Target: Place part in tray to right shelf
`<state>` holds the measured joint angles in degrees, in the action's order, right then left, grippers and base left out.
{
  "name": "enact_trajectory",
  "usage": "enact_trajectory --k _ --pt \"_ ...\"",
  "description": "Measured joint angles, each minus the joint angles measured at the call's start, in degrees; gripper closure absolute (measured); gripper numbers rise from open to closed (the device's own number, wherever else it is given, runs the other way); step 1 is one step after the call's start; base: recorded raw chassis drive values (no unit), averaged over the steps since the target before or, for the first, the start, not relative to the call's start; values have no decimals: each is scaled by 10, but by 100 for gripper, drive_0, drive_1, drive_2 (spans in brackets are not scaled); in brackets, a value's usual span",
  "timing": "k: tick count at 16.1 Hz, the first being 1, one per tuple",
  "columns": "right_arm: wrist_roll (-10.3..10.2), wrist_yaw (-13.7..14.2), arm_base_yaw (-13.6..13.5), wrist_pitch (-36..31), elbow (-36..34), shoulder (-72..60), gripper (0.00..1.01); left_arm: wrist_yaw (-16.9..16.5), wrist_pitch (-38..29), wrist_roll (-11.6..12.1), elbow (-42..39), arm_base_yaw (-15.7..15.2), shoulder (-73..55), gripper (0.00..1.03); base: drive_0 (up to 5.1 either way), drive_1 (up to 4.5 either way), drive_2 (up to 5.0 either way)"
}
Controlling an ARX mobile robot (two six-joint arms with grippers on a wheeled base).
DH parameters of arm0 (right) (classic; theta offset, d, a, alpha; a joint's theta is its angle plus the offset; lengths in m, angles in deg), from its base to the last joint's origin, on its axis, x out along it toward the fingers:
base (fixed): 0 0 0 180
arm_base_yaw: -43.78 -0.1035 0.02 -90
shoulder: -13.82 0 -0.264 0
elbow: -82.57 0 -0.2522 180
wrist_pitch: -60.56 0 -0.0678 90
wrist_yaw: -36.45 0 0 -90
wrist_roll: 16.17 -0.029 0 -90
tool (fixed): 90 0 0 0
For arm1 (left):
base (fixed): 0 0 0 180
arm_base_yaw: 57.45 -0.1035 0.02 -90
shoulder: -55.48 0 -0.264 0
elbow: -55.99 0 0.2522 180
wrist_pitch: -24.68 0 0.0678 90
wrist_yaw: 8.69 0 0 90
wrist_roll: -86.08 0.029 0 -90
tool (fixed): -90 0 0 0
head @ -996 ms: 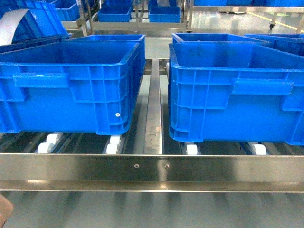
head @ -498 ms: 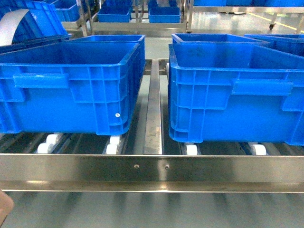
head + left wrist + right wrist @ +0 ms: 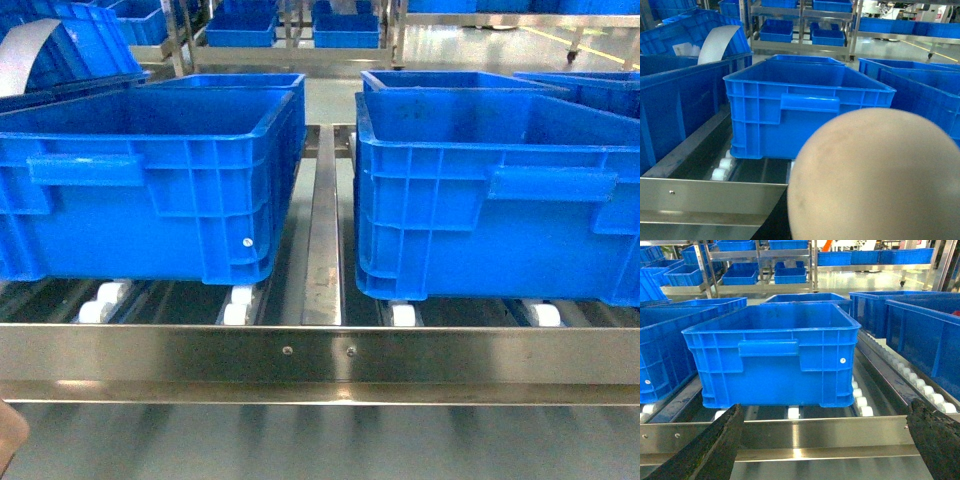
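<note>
The part (image 3: 875, 175) fills the lower right of the left wrist view as a big cream-beige rounded surface, held in the air just before the rack. My left gripper carries it, and its jaws are partly hidden behind it. A corner of the part (image 3: 10, 440) shows at the bottom left of the head view. The right shelf is a steel flow rack with a flat front rail (image 3: 320, 355) and a centre divider (image 3: 322, 240). My right gripper (image 3: 822, 450) stands open just before the front rail (image 3: 805, 435), nothing between its dark fingers (image 3: 705, 450). The part is in view.
Two large blue crates (image 3: 150, 180) (image 3: 490, 190) stand on the white rollers (image 3: 238, 310), one on each side of the divider. More crates sit behind them, and other racks with crates (image 3: 240, 25) stand further back. A white curved sheet (image 3: 715, 42) leans in a crate at far left.
The part's corner at the bottom left of the head view has shifted very slightly. The crates and the rack have not moved.
</note>
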<state>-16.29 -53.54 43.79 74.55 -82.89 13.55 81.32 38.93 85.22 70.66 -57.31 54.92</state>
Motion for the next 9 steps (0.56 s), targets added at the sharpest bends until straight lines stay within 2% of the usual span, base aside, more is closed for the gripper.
enact_trajectory --k 9 --pt "0 0 0 0 0 0 3 0 0 0 0 0 0 89 0 0 0"
